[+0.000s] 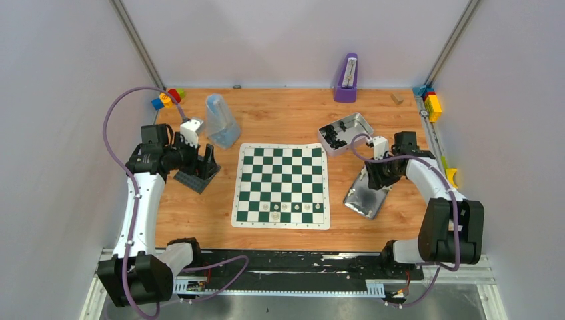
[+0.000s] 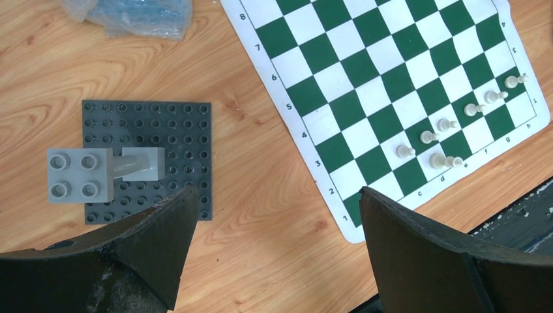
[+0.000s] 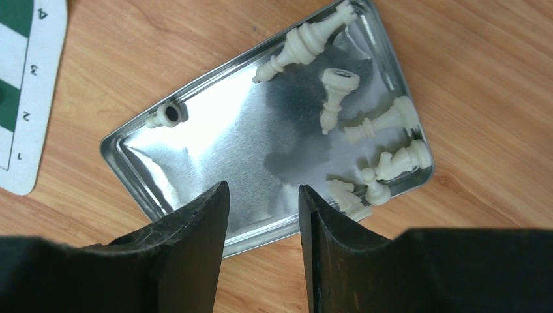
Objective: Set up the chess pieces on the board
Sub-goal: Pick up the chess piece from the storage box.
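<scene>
The green and white board [image 1: 281,185] lies flat mid-table. Several cream chess pieces [image 1: 296,207] stand in a row near its front edge; they also show in the left wrist view [image 2: 446,124], with all the pieces upright. More cream pieces [image 3: 391,117] lie loose in a silver tray [image 3: 215,143] to the right of the board [image 3: 19,98]. My right gripper [image 3: 261,189] hovers open and empty over the tray's far part. My left gripper [image 2: 274,192] is open and empty above a dark grey studded plate left of the board [image 2: 391,78].
A dark grey studded plate [image 2: 147,130] with a grey post [image 2: 81,173] sits under my left gripper [image 1: 202,160]. A clear plastic bag [image 1: 220,123], a tin of dark pieces [image 1: 345,133], a purple object [image 1: 346,79] and coloured bricks [image 1: 166,99] lie at the back.
</scene>
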Robot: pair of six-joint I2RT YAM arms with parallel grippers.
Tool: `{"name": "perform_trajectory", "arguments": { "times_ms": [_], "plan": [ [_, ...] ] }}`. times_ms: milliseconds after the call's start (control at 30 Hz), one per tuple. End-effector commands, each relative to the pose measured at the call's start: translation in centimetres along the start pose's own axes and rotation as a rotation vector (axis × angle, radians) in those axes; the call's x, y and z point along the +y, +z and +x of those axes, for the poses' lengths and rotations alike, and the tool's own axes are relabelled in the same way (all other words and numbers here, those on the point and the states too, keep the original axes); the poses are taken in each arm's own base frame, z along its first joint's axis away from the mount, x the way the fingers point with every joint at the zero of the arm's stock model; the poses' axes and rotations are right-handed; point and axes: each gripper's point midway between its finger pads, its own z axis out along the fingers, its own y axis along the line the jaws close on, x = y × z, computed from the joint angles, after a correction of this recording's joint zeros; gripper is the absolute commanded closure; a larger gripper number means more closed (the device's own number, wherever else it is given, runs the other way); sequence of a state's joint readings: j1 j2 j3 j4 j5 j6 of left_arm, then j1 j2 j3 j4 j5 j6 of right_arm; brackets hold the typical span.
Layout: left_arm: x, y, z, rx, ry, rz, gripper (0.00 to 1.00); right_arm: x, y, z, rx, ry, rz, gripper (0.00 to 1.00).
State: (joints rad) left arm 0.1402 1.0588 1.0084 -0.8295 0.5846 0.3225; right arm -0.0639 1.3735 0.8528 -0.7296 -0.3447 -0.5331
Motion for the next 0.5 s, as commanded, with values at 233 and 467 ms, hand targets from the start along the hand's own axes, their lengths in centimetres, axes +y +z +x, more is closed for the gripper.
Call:
{"name": "perform_trajectory", "arguments": {
  "times_ms": [233, 467],
  "plan": [
    [-0.4, -0.1, -0.2, -0.017, 0.019, 0.028, 0.0, -5.5, 0.8, -3.9, -0.034, 0.1, 0.171, 0.64],
    [-0.5, -0.1, -0.2, -0.021, 0.023, 0.032, 0.0, -6.8, 1.7, -3.5, -0.013, 0.174, 0.191, 0.69]
  ]
}}
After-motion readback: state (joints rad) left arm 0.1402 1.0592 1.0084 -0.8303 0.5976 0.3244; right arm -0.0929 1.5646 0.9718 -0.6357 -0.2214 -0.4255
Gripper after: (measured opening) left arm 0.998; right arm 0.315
